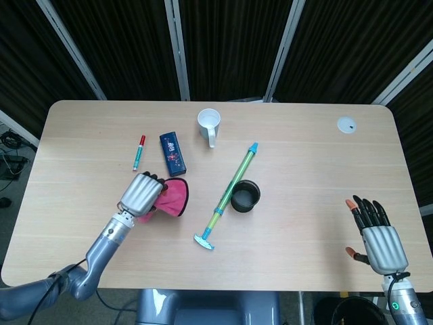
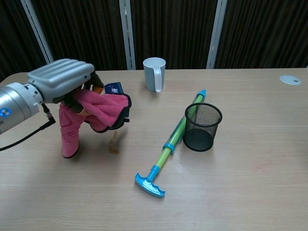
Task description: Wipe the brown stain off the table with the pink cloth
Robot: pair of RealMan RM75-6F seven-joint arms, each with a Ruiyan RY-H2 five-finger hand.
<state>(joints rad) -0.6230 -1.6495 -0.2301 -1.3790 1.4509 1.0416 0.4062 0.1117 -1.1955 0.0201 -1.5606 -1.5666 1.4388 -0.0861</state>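
Note:
My left hand [image 1: 141,193] [image 2: 65,80] grips the pink cloth [image 1: 170,198] [image 2: 98,113] and holds it off the table, its loose end hanging down. The cloth hangs over the brown stain [image 2: 113,144], which peeks out just below it in the chest view and is covered in the head view. My right hand [image 1: 375,235] rests open near the table's front right corner, fingers spread, holding nothing; only the head view shows it.
A dark blue box [image 1: 171,150] and a red-capped marker [image 1: 138,153] lie behind the cloth. A white mug [image 1: 210,124] stands further back. A green-blue pump toy [image 1: 230,194] and a black mesh cup [image 1: 245,196] sit to the right of the stain.

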